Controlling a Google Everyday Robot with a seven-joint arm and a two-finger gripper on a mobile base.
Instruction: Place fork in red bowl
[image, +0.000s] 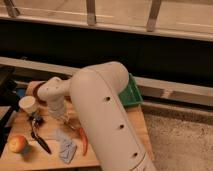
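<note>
My gripper (64, 119) hangs from the white wrist over the left half of the wooden table (107, 150), just above the surface. A thin silvery piece (72, 127) lies right below it, next to the top of the chili; it looks like the fork, but I cannot tell whether it is held. Only a dark red edge of the red bowl (36, 90) shows at the table's far left, behind the wrist and up-left of the gripper. My large white arm hides the table's middle.
A white cup (27, 104) stands left of the wrist. A black-handled tool (40, 141), an apple (17, 144), a grey cloth (65, 148) and a red chili pepper (84, 143) lie at the front. A green tray (133, 93) sits at the back right.
</note>
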